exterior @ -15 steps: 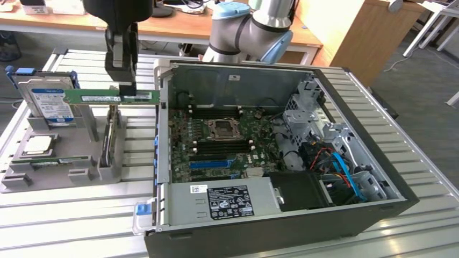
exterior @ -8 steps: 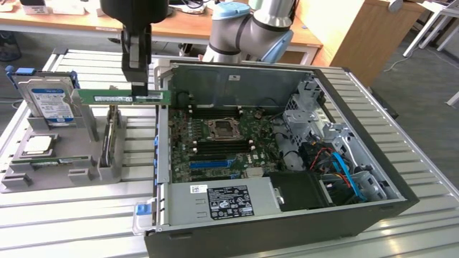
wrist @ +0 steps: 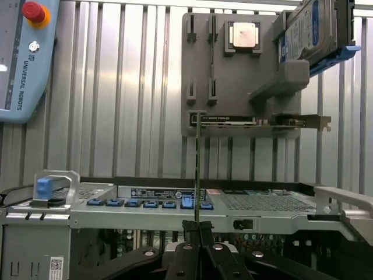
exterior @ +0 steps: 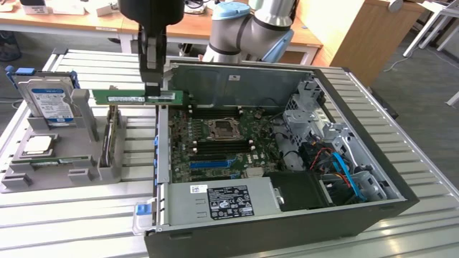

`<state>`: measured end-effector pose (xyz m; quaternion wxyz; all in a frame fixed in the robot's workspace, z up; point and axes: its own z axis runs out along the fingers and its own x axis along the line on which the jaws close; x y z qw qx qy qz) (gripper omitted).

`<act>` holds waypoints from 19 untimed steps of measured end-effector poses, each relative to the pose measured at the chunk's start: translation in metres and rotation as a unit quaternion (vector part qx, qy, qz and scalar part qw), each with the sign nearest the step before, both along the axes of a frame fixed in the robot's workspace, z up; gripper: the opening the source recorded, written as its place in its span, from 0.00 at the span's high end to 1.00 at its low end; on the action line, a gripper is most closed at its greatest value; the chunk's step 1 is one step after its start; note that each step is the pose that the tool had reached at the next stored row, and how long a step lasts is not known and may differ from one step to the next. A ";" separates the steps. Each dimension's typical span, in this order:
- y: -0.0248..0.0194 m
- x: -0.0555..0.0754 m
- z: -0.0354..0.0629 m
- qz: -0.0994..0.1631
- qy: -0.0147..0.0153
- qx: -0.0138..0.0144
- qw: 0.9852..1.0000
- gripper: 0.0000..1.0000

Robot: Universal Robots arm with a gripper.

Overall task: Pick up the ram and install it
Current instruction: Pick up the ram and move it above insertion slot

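We saw the gripper [exterior: 153,90] hanging down from the arm with its jaws pinched on the ram [exterior: 122,97]. The green stick was up in the air, held level with its white label facing the exterior camera. The grip sat toward the end of the stick on the exterior view's right. That end reached over the left wall of the open computer case [exterior: 287,236]. The other end pointed toward the hard drive [exterior: 51,105], which stood upright in the gray holder [exterior: 43,177].

In the wrist view the ram [wrist: 198,169] showed edge-on as a thin line rising from the gripper [wrist: 198,228], with both fingers pressed against its sides. Beyond it lay the gray holder [wrist: 233,76], and the hard drive [wrist: 315,29] was at its corner.

Inside the case we saw the motherboard [exterior: 215,145] lying flat. The power supply [exterior: 229,201] sat at the case's near end. The slatted metal table [exterior: 72,226] carried both the holder and the case.
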<state>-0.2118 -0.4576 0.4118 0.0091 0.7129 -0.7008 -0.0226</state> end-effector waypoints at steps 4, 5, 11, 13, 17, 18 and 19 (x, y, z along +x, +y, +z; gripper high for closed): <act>0.0000 0.010 -0.0001 0.000 0.000 0.000 1.000 0.88; 0.0000 0.012 0.0000 0.000 0.000 0.000 1.000 0.88; 0.0000 0.026 0.0000 0.000 0.000 0.000 1.000 0.88; 0.0000 0.030 0.0000 0.000 0.000 0.000 1.000 0.88; 0.0000 0.039 0.0000 0.000 0.000 0.000 1.000 0.88; 0.0000 0.042 0.0000 0.000 0.000 0.000 1.000 0.88; 0.0000 0.044 0.0000 0.000 0.000 0.000 1.000 0.88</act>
